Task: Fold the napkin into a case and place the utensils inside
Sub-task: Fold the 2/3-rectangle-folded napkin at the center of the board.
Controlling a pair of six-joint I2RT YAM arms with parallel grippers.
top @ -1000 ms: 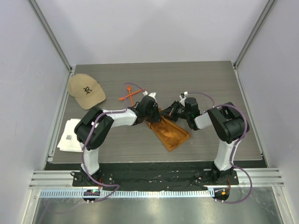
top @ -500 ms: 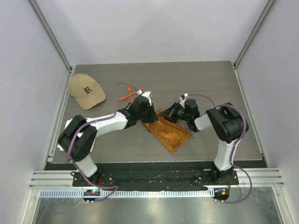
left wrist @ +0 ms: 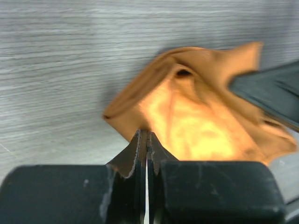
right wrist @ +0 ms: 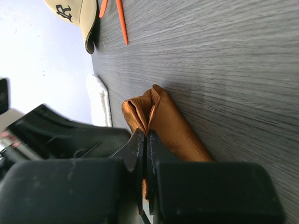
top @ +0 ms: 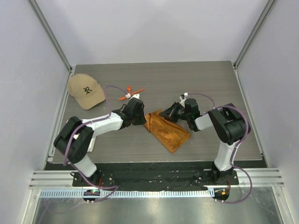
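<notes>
Grey wood-grain table [top: 187, 79] between pale walls [top: 154, 28] holds the napkin [top: 167, 131].

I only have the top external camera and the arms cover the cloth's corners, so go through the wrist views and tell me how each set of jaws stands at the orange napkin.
Observer: Right wrist view: the right gripper has its jaws shut on a fold of the rust-orange cloth napkin.
Operator: Now the left one.
Observer: The left gripper has its jaws shut, tips at the napkin's edge; whether cloth is pinched between them, I cannot tell.
Operator: Describe the cloth there.
Observer: It lies puckered, with a small dark opening in its far fold.
</notes>
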